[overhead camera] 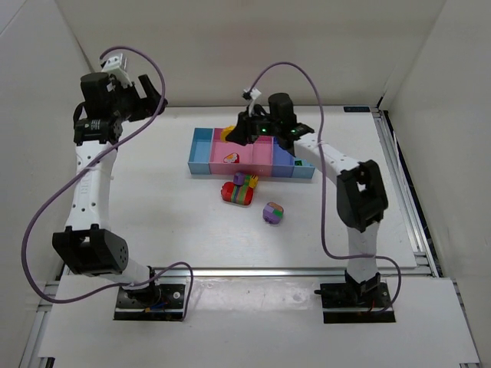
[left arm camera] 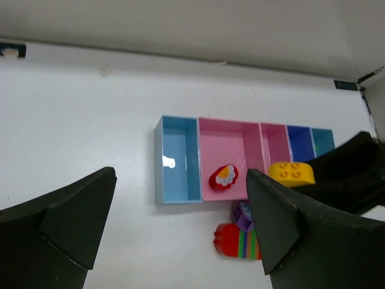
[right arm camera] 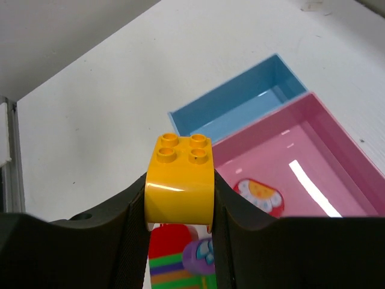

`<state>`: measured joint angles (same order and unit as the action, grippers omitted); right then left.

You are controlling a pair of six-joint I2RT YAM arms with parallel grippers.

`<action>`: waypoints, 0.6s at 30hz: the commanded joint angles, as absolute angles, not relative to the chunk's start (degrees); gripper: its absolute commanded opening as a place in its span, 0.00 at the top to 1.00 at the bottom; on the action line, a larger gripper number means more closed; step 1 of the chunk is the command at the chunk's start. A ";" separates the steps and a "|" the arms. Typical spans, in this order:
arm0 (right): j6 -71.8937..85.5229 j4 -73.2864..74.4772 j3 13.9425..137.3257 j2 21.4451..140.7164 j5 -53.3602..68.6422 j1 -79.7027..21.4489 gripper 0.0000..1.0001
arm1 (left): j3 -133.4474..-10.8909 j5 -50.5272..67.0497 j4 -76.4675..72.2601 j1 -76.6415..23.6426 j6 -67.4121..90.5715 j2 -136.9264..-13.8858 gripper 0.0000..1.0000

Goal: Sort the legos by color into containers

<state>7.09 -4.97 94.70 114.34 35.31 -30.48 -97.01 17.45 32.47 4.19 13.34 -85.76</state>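
My right gripper (overhead camera: 234, 135) is shut on a yellow lego (right arm camera: 179, 183) and holds it above the front of the wide pink bin (overhead camera: 247, 147). The yellow lego also shows in the left wrist view (left arm camera: 291, 173). The row of bins runs from a light blue bin (overhead camera: 202, 149) to another light blue one (overhead camera: 304, 167). A red lego with a white flower (overhead camera: 230, 159) lies in the wide pink bin. A red striped chunk (overhead camera: 238, 192) with a purple piece (overhead camera: 239, 179) lies in front of the bins. My left gripper (overhead camera: 149, 96) is open and empty, high at the far left.
A purple, green and pink chunk (overhead camera: 273, 212) lies on the white table nearer the arms. White walls stand behind and to both sides. A metal rail (overhead camera: 403, 192) runs along the table's right edge. The right arm's cable (overhead camera: 322, 130) loops over the bins.
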 commanded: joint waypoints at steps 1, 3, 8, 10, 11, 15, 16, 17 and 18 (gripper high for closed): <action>7.47 -7.82 102.54 119.78 32.79 -32.78 1.00 | -93.62 20.40 34.54 6.58 12.75 -80.95 0.01; 7.56 -8.17 104.49 123.38 31.21 -34.53 1.00 | -92.38 19.61 34.54 7.20 11.78 -80.07 0.01; 6.07 -9.23 109.94 129.02 27.52 -38.75 1.00 | -89.03 16.87 34.54 8.87 12.13 -78.14 0.01; 5.45 -9.49 111.18 131.48 25.94 -40.16 1.00 | -88.42 18.10 34.54 9.58 13.01 -78.05 0.01; 5.36 -9.23 113.27 132.35 25.67 -40.34 1.00 | -88.24 18.37 34.37 10.02 13.18 -78.05 0.01; 4.05 -6.24 119.70 136.57 22.51 -41.66 1.00 | -87.28 18.72 34.54 10.81 13.97 -77.70 0.01; 3.69 -5.89 120.75 138.06 21.46 -41.92 1.00 | -87.10 18.72 34.54 11.07 14.15 -77.61 0.01; 3.26 -4.67 123.28 138.86 20.75 -41.84 1.00 | -86.93 18.81 34.54 11.42 14.24 -77.61 0.01; 3.08 -3.70 124.79 139.74 18.57 -42.27 1.00 | -86.84 19.07 34.54 11.60 14.41 -77.61 0.01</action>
